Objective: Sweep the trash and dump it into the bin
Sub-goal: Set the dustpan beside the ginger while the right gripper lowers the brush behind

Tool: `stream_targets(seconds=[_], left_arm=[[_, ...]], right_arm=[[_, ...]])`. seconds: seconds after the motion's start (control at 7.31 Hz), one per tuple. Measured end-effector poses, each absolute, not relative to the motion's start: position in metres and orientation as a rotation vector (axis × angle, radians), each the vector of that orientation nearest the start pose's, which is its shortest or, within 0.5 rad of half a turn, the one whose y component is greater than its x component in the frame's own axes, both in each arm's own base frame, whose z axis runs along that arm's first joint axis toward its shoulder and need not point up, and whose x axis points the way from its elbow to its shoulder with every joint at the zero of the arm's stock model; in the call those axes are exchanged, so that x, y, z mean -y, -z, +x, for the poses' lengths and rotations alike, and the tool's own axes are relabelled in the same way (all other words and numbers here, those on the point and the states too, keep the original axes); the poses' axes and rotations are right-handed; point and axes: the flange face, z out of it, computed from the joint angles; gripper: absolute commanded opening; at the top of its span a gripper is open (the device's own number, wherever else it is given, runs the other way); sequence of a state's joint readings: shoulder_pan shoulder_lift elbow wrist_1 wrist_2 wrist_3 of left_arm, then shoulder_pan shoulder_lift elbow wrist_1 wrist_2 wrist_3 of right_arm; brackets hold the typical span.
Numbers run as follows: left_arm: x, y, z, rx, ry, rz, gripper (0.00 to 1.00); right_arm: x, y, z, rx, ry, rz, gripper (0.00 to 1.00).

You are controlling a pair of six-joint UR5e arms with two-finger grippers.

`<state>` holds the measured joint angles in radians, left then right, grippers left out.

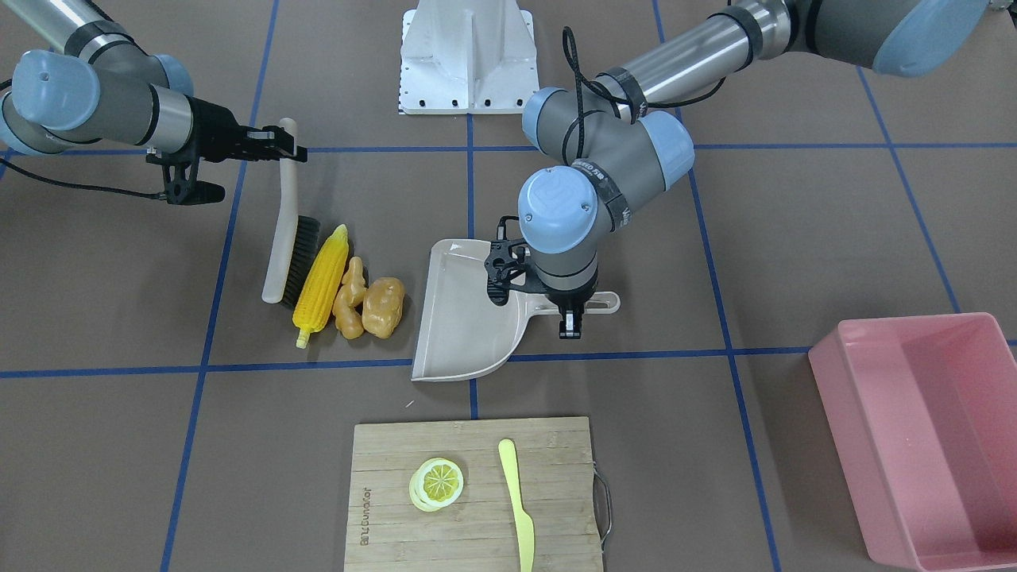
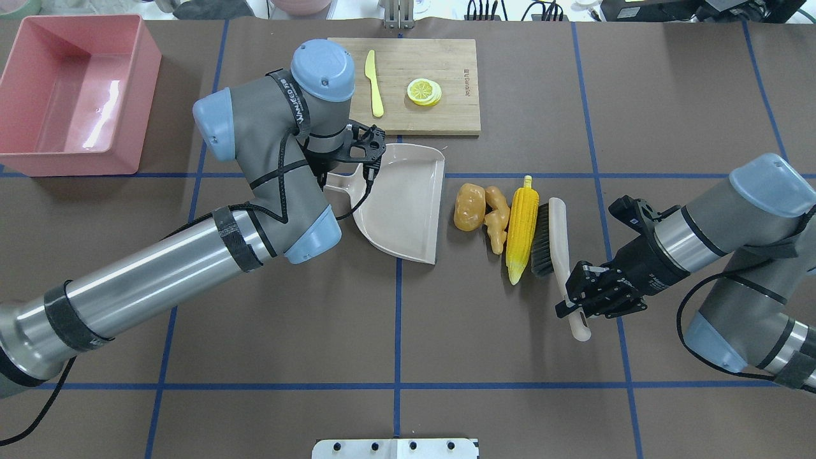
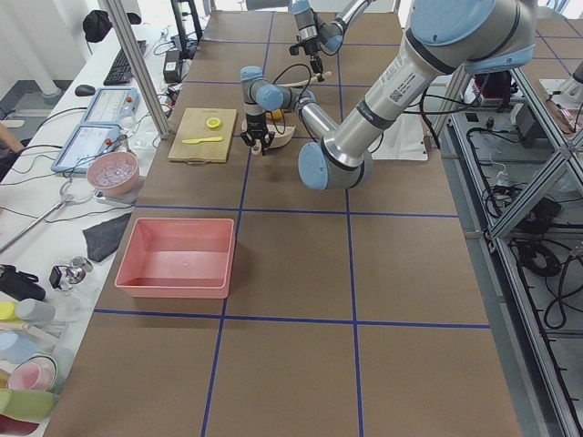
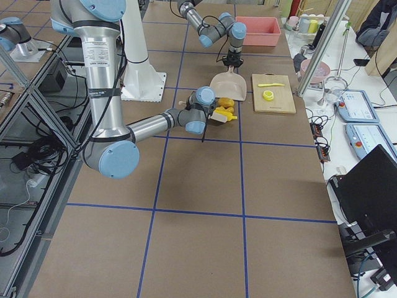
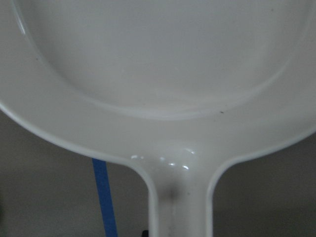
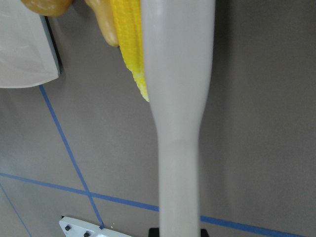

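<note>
1. The brown table (image 2: 669,95), marked with a blue tape grid, fills the overhead view.
2. The large rectangular pink plastic bin (image 2: 70,162) stands in the upper left corner of that view, well apart from everything else on the table.
3. A rectangular bamboo cutting board (image 2: 446,70) lies at the top centre. It carries a round yellow lemon slice (image 2: 424,91) and, to the slice's left, a yellow-green plastic knife (image 2: 373,89).
4. The beige plastic dustpan (image 2: 401,204) lies flat at the centre, just below the board, with its straight open edge facing right. The left gripper (image 1: 570,316) reaches down from above and is clamped on the dustpan's handle. In the left wrist view the handle runs up into the pan's bowl.
5. A beige long-handled brush with dark bristles (image 2: 561,242) lies right of centre, bristles facing left. The right gripper (image 1: 288,144) is closed around the lower end of its handle.
6. The trash sits in a row between the brush and the dustpan:
   - the yellow toy corn cob (image 2: 521,220) rests against the bristles;
   - the knobbly tan ginger root (image 2: 497,217) touches the corn's left side;
   - the glossy brown potato lump (image 2: 470,206) touches the ginger and lies just short of the dustpan's open edge — a narrow strip of table shows between them.
</note>
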<state>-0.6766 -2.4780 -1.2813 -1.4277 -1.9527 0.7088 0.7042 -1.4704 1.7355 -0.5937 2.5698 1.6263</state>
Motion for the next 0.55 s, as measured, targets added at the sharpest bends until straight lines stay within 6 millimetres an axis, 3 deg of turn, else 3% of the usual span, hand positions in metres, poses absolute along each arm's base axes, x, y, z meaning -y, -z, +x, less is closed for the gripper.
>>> stream_targets(seconds=[0.55], left_arm=[[0.5629,-0.2258,0.5572,-0.516,-1.642,0.463,0.00]], right_arm=[[0.3691,-0.3923,-0.3593,1.332,-0.025,-0.454,0.00]])
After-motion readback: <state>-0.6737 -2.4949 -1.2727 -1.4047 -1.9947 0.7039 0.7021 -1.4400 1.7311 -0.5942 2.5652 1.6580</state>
